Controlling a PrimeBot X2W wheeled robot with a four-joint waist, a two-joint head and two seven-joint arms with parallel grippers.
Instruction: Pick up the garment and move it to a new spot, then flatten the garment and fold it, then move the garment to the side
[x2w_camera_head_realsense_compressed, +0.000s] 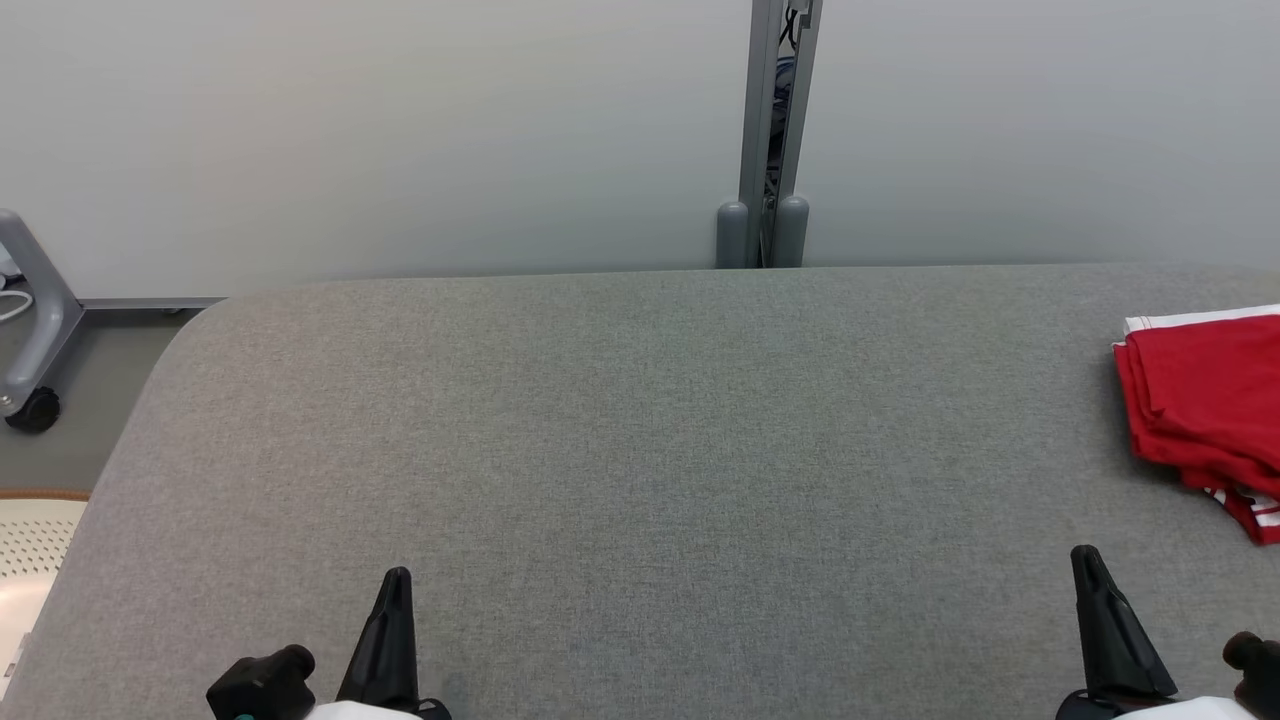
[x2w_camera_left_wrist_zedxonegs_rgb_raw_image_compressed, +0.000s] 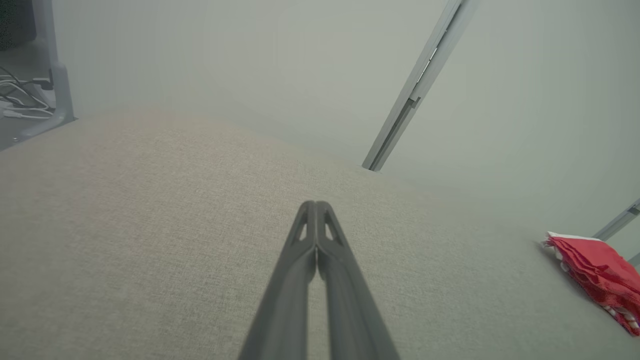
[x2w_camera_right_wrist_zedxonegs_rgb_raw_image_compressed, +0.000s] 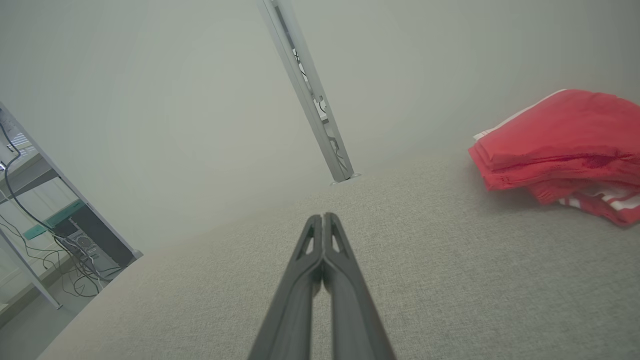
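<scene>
Though left gripper (x2w_camera_head_realsense_compressed: 397, 575) and right gripper (x2w_camera_head_realsense_compressed: 1085, 553) are clenched empty, brushing the folded red fabric garment (x2w_camera_head_realsense_compressed: 1205, 400), frame right, could unfold it.

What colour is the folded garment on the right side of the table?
The garment is red with white-striped trim, clearest in the right wrist view.

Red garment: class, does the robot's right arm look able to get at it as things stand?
Probably yes. The folded red garment lies on the table ahead and right of the shut right gripper, with only bare tabletop between them. The jaws must open first.
</scene>
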